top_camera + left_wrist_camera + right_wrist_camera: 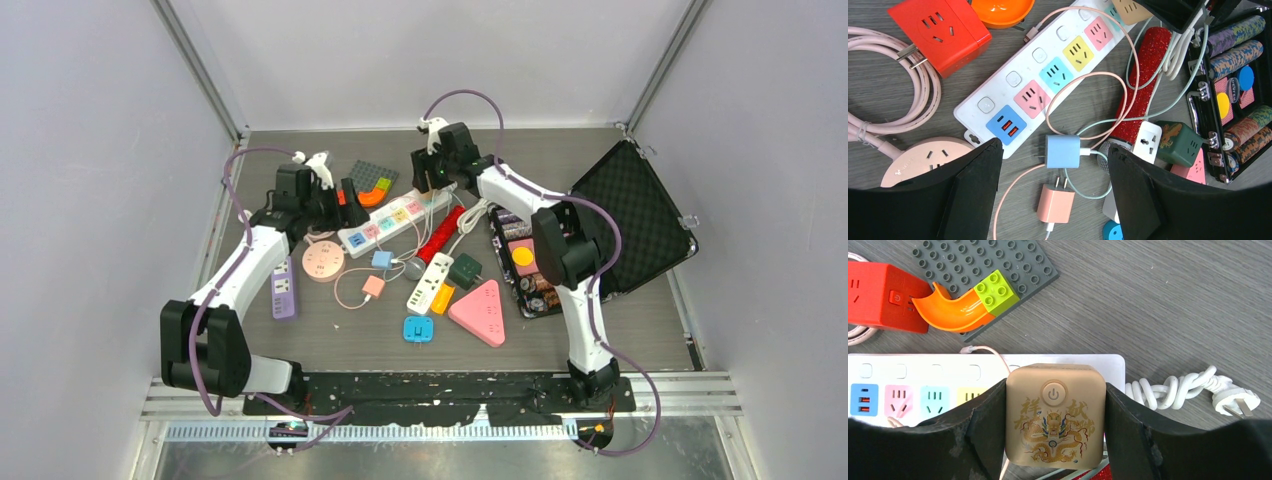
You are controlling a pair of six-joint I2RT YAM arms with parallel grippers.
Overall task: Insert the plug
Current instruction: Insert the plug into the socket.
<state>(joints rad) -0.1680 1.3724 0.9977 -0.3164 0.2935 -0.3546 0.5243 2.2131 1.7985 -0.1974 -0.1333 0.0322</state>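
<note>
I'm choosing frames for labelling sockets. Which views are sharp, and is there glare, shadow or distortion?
Top view: soft even light, faint shadows, but the strip is small and hard to read. Left wrist view: sharp, strip markings legible, the tool masks the bottom corners, the glitter tube sparkles without blowing out. Right wrist view: the gold cube is crisp, the fingers beside it nearly black.

Table (330,350): dark grey wood-grain top, matte finish.
Back wall (430,60): plain pale grey panel, meeting the table's far edge.
Left wall (90,180): same pale panel, unmarked.
Right wall (770,150): same pale panel, unmarked.
Corner posts (200,70): bare metal bars at both rear corners.
Rail (690,395): ribbed metal, along the near edge.
Light: even, soft shadows only.
</note>
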